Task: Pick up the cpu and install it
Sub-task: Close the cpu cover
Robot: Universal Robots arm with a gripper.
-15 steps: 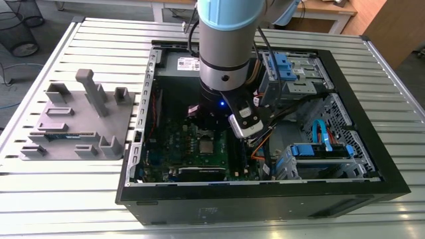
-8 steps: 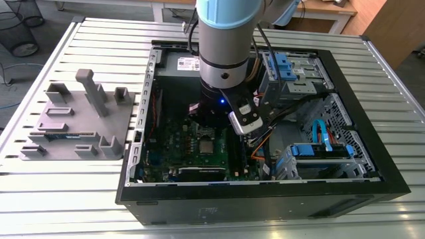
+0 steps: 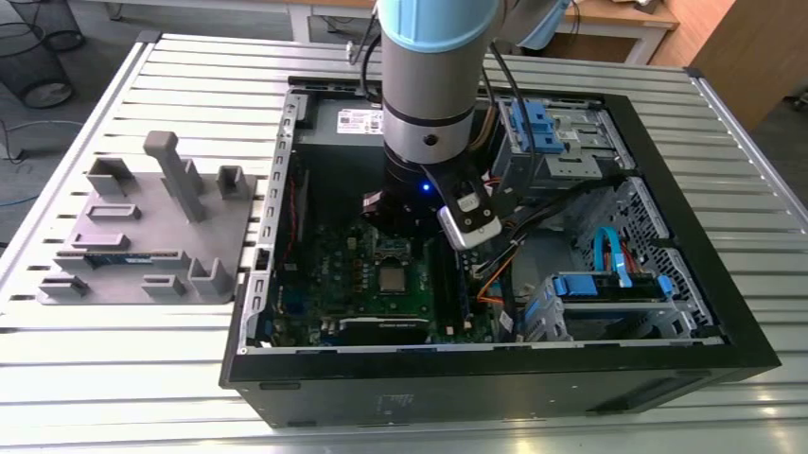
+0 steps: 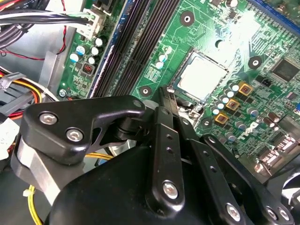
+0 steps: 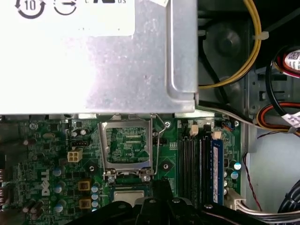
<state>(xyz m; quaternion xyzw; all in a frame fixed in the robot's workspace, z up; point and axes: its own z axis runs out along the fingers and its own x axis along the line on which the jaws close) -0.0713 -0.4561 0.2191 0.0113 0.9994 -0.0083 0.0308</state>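
Open computer case on a slatted metal surface. In the exterior view a grey fixture tray lies at 9 o'clock of it. The arm stands over the case interior. The cpu lies flat in its socket on the green motherboard, at 6 o'clock of the tool in that view and close under it. Second wrist view: cpu is a small square with a silver-grey metal top, glare-bright, framed by the socket. Tool fingers drawn together, nothing between them; contact with the socket can't be told. First wrist view: socket load frame hinged up, grey power supply box beyond it, cpu showing a silver edge near the tool.
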